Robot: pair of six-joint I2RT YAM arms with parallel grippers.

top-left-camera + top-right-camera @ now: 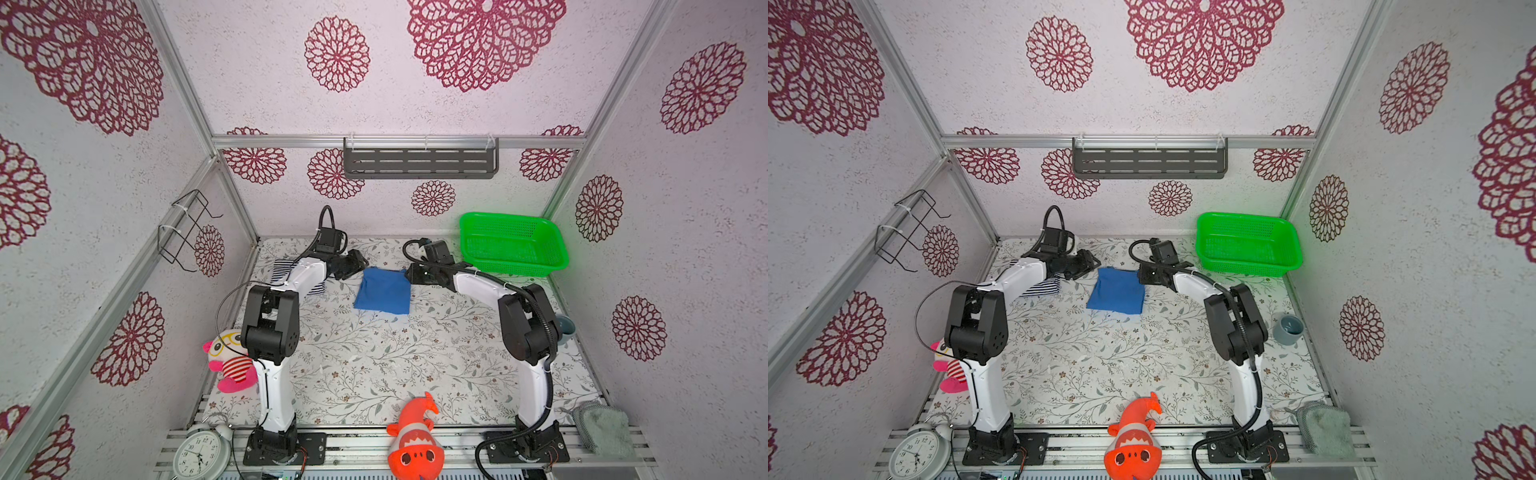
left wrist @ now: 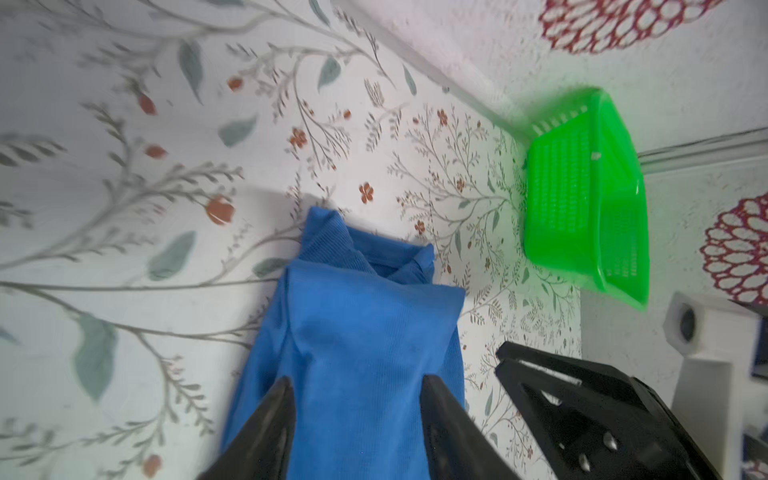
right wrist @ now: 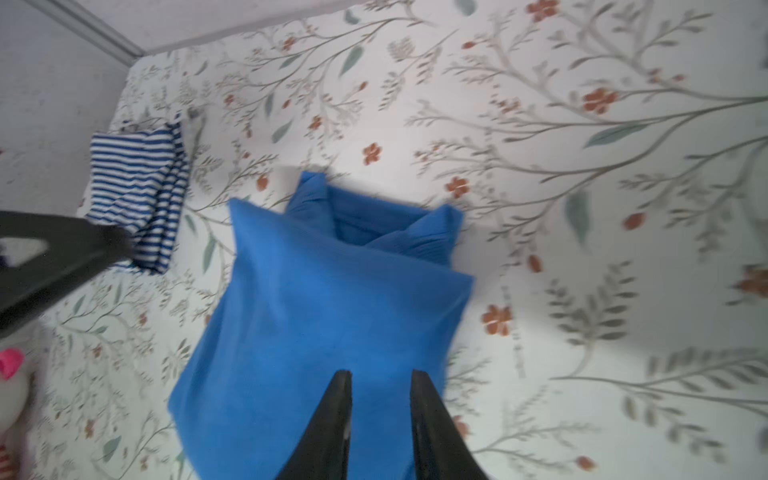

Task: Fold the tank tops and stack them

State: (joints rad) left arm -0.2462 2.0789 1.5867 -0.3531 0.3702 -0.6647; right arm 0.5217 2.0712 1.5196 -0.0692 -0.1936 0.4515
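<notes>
The plain royal blue tank top (image 1: 382, 296) (image 1: 1116, 291) lies folded into a rough rectangle at the back middle of the table. Its straps poke out from under the top layer (image 3: 324, 311). The striped tank top (image 1: 279, 274) (image 3: 137, 187) lies folded to its left, mostly under my left forearm. My left gripper (image 1: 360, 262) (image 2: 357, 379) hovers at the blue top's back left corner, open, with the blue cloth (image 2: 365, 324) showing below its jaws. My right gripper (image 1: 409, 274) (image 3: 381, 372) is at the back right corner, open by a narrower gap, with nothing pinched.
A green basket (image 1: 513, 245) stands at the back right. A grey cup (image 1: 566, 328) sits by the right wall. A fuzzy grey-green towel (image 1: 602, 428), an orange fish plush (image 1: 413, 436), a pink plush (image 1: 228, 361) and a clock (image 1: 201, 453) lie along the front.
</notes>
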